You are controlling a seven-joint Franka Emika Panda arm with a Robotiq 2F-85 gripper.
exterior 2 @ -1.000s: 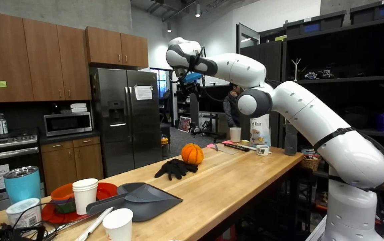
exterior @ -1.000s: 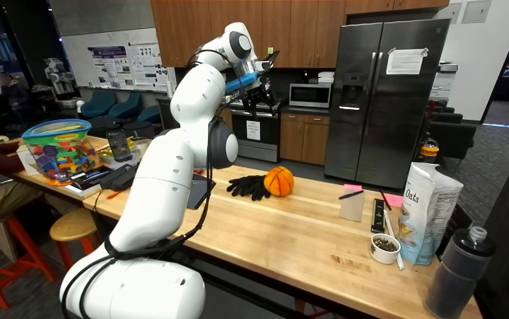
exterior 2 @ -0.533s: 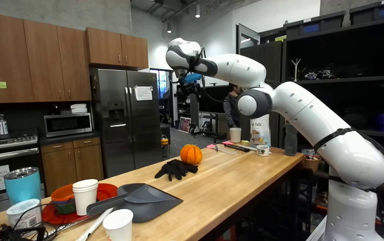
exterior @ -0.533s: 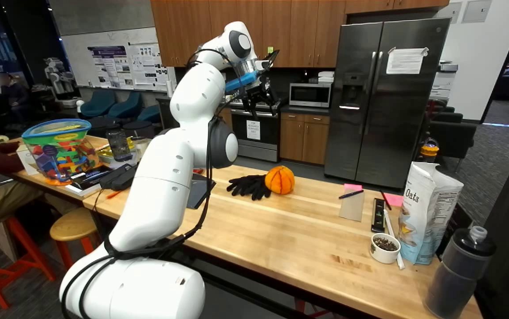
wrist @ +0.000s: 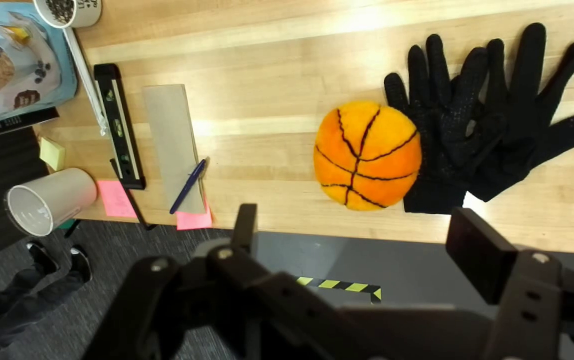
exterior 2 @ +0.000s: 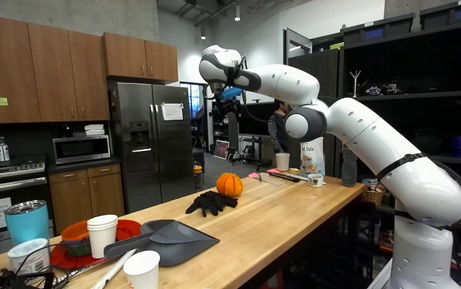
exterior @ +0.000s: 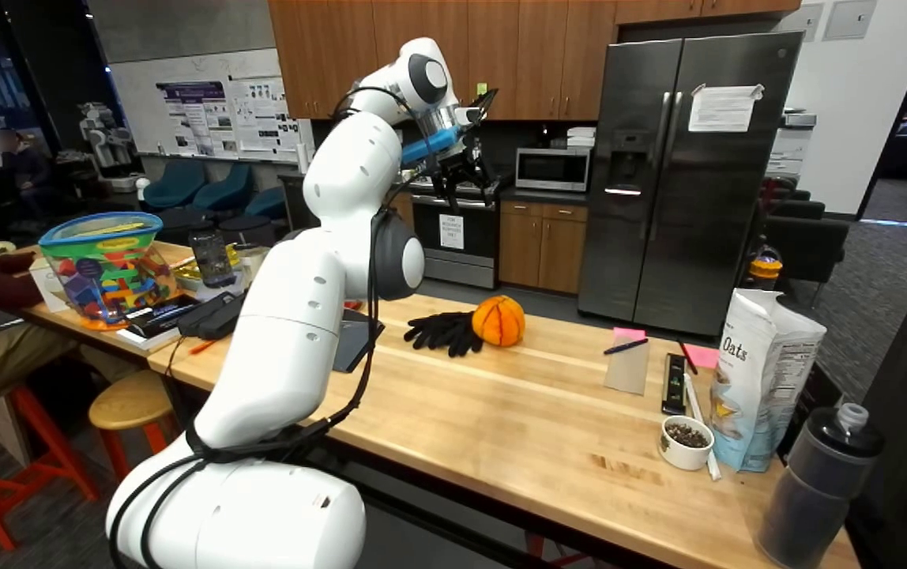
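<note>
Ball (wrist: pixel 367 156): rolled slightly since | gloves (wrist: pixel 492 130): unmoved | tool (wrist: pixel 353 225): unmoved, spread

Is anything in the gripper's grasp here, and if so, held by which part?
Nothing is held: the gripper is open, its jaws empty; the ball and gloves lie on the table.

Plush basketball (wrist: pixel 367 155) smack up against the gloves (wrist: pixel 434 150) on my table (wrist: pixel 267 65)
From my wrist view, the gloves overlap each other to the basketball's right; going left I've got a pen (wrist: pixel 187 186) lying on a cardboard strip (wrist: pixel 167 130), then a spirit level (wrist: pixel 119 125), and the oats bag (wrist: pixel 12 65) past that with a small cup (wrist: pixel 87 12) just beside it.
</note>
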